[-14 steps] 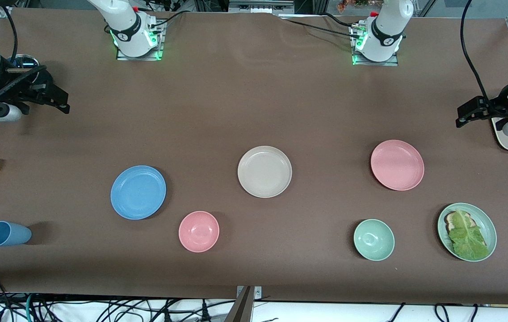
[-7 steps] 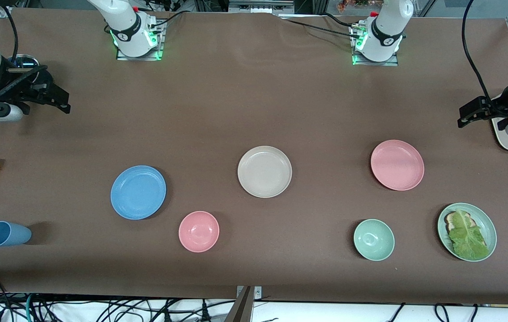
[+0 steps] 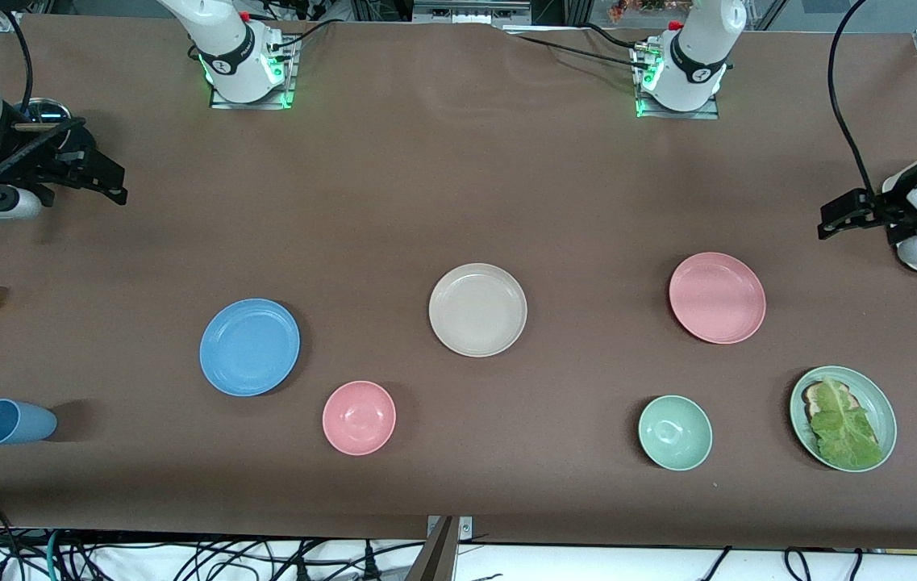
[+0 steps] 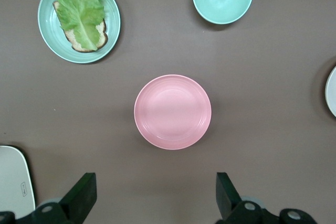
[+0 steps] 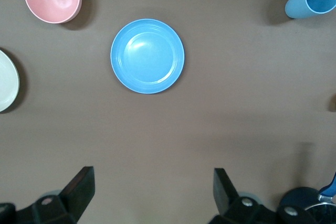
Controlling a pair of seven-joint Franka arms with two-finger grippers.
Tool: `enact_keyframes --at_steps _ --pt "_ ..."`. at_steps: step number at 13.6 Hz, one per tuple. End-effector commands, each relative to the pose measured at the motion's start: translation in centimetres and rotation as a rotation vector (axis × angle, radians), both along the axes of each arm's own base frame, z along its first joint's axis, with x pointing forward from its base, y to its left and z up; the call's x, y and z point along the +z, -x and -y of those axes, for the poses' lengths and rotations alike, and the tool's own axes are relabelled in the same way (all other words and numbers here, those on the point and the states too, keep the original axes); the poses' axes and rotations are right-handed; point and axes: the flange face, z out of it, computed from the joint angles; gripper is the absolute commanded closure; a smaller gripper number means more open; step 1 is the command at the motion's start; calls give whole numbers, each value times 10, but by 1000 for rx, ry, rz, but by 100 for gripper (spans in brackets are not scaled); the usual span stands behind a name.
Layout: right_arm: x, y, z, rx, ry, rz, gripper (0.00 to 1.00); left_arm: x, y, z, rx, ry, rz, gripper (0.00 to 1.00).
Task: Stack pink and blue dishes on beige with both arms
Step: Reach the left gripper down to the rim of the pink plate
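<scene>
I see even, bright light from above. The brown table has no glare. Each dish throws only a short soft shadow, as beside the blue cup. The pink plate below my left gripper is sharp, and the blue plate shows a faint sheen.

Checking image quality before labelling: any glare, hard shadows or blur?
Front view: even light, soft shadows beside the blue cup and pink bowl. Left wrist view: sharp, faint sheen on the pink plate. Right wrist view: sharp, mild sheen on the blue plate.
</scene>
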Motion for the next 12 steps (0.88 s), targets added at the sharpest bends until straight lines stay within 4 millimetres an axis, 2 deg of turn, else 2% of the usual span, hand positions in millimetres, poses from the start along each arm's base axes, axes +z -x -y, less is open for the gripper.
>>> enact_keyframes --at_steps 1,2,4,5,7,9,12 --pt "5 0 -1 7 -10 -3 0 -29 -14 -6 20 30 -54 0" --pt "5 0 -1 7 -10 -3 0 -52 -22 -9 25 39 -89 0" --pt "5 0 -1 9 -10 -3 0 -109 -39 -2 7 43 -180 0" --pt "5 0 -1 9 -10 -3 0 -120 -41 -2 5 42 -192 0" --pt "5 0 -1 9 -10 -3 0 -148 -46 -19 27 50 -225 0" --pt "5 0 -1 9 -10 -1 0 -183 -52 -26 35 53 -234 0" --pt "7 -1 -1 -5 -11 6 0 -213 -46 -60 24 45 -214 0"
